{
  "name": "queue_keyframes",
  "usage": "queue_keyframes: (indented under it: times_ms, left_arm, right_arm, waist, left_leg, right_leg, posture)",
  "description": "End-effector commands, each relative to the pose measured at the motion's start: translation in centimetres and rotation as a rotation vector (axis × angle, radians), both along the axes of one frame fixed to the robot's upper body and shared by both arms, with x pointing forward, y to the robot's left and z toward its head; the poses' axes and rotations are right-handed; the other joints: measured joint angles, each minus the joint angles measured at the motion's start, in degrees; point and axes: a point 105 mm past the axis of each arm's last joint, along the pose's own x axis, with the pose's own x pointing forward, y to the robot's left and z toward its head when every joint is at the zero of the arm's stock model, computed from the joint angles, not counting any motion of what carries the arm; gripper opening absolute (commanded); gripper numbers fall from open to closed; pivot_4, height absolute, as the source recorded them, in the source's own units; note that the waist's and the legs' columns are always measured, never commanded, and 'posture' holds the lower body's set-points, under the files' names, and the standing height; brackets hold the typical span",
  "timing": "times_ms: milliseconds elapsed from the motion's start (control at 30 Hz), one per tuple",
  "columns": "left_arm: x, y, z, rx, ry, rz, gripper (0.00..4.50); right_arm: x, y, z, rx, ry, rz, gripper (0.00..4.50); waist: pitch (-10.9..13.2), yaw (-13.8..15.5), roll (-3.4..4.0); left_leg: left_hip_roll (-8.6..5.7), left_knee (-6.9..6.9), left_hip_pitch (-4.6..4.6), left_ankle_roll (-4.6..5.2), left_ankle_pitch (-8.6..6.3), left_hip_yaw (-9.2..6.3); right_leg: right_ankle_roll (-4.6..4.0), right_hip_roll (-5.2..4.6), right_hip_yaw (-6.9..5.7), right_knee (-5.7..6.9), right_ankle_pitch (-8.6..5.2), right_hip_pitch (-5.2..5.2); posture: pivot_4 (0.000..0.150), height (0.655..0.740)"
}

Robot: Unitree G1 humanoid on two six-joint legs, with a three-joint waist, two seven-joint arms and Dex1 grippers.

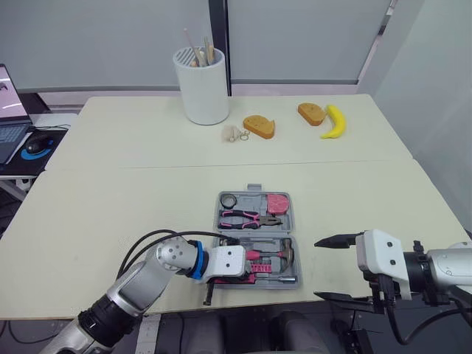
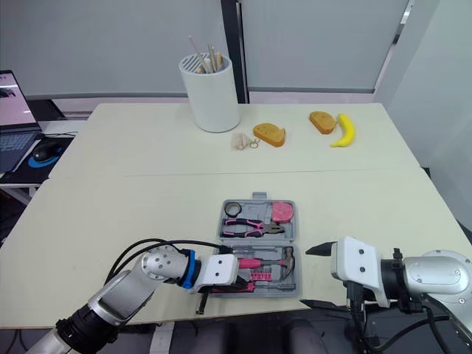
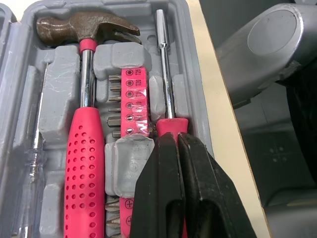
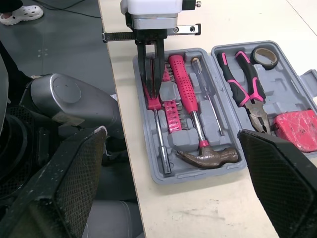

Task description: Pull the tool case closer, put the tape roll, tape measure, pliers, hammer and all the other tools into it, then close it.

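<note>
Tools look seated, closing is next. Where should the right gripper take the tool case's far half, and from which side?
Probably the far rim by the handle tab, approached from the far side. That half of the tool case lies flat, hinged along the middle, so this edge gives most leverage. The right gripper is open; the left gripper must leave the near half.

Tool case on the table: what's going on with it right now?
The tool case lies open near the table's front edge. The left gripper is down in its near half, fingers closed but empty over the pink handle of the screwdriver, which sits in its slot beside the hammer. The pliers, tape roll and tape measure lie in the far half. The right gripper hovers open and empty just right of the case. The case is not yet closed.
</note>
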Motion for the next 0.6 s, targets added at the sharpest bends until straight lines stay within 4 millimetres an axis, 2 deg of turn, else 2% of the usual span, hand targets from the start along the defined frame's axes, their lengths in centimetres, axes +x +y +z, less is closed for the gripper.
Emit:
queue_keyframes:
  times_ms: [33,67,167,200,267,400,500,600]
  left_arm:
    - [0.0,0.5,0.4,-0.026,0.023,0.05,0.08]
    - [0.2,0.5,0.9,-0.048,0.02,0.065,0.08]
    - [0.9,0.4,4.8,-0.218,0.019,0.124,0.08]
    - [1.2,0.8,6.3,-0.275,0.016,0.141,0.08]
    - [2.2,2.0,7.7,-0.316,-0.011,0.189,0.08]
    - [5.3,6.4,7.8,-0.253,-0.112,0.344,0.08]
    - [7.0,9.5,6.7,-0.185,-0.162,0.435,0.0]
    - [7.3,10.6,5.2,-0.133,-0.168,0.423,0.0]
  right_arm:
    - [0.0,0.3,0.8,0.017,-0.042,0.016,4.5]
    - [0.0,0.3,0.8,0.018,-0.044,0.016,4.5]
    - [0.6,0.0,0.8,0.02,-0.055,-0.019,4.5]
    - [0.9,-0.1,0.8,0.017,-0.06,-0.04,4.5]
    - [1.7,-0.6,0.5,0.002,-0.071,-0.089,4.5]
    - [4.8,-2.2,-1.3,-0.107,-0.135,-0.23,4.5]
    - [7.3,-2.5,-2.3,-0.124,-0.175,-0.317,3.91]
    - [9.1,-2.3,-3.9,-0.172,-0.194,-0.343,2.87]
  waist:
    - [-0.01,-0.02,0.01]
    - [-0.01,-0.05,0.0]
    - [0.01,-0.03,-0.01]
    - [0.01,-0.02,-0.02]
    - [0.01,-0.02,-0.01]
    - [-0.01,-0.24,0.02]
    - [0.0,-0.31,0.02]
    - [0.01,-0.25,0.02]
  left_leg:
    - [0.0,0.0,0.0,0.0,0.0,0.0]
    - [0.0,0.0,0.01,0.0,0.0,0.01]
    - [0.03,0.0,-0.01,0.0,0.0,-0.01]
    - [0.04,0.01,-0.03,0.0,0.0,-0.04]
    - [0.04,0.02,-0.03,-0.01,0.0,-0.03]
    - [0.0,0.01,0.04,-0.01,0.0,0.02]
    - [0.0,-0.01,0.01,-0.01,0.01,0.03]
    - [-0.01,-0.02,-0.09,0.0,0.01,0.03]
  right_leg:
    - [0.0,0.0,0.0,0.0,0.0,0.0]
    - [0.0,0.0,0.01,0.0,0.0,0.0]
    - [0.01,0.0,-0.01,0.01,0.0,-0.02]
    - [0.01,0.0,-0.04,0.01,0.0,-0.02]
    - [0.01,-0.01,-0.03,0.02,0.0,-0.02]
    - [0.01,-0.01,0.01,0.01,0.0,0.0]
    - [-0.03,0.03,0.01,0.02,0.02,-0.07]
    - [-0.27,0.01,0.03,0.02,0.16,-0.17]
  posture:
    - [0.15,0.7303]
    - [0.15,0.7303]
    - [0.15,0.7303]
    - [0.15,0.7303]
    - [0.15,0.7303]
    - [0.15,0.7303]
    - [0.15,0.7303]
    - [0.15,0.7303]
